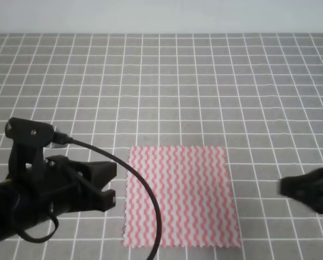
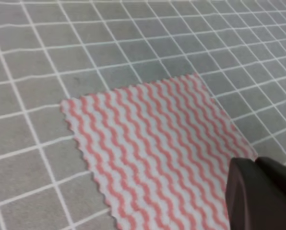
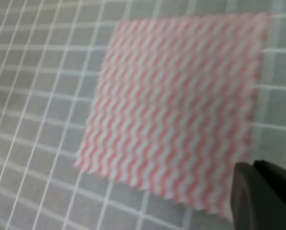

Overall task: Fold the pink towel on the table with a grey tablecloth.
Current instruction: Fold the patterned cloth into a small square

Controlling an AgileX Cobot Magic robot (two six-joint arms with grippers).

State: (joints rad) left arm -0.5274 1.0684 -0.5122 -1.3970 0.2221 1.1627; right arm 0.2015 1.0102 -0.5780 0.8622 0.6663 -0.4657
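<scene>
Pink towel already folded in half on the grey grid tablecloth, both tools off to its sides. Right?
Not quite. The pink towel lies flat and unfolded in a single layer, all four corners showing in the exterior high view. The rest holds: it is on the grey grid tablecloth, with the left tool and right tool at its sides.

Right pincer (image 1: 299, 189) blurred and cut off by the frame edge

Even, diffuse lighting; softness in all three views.

No glare or hard shadows are seen. The right wrist view is blurred most, the dark gripper (image 3: 265, 196) at five o'clock being defocused.
</scene>
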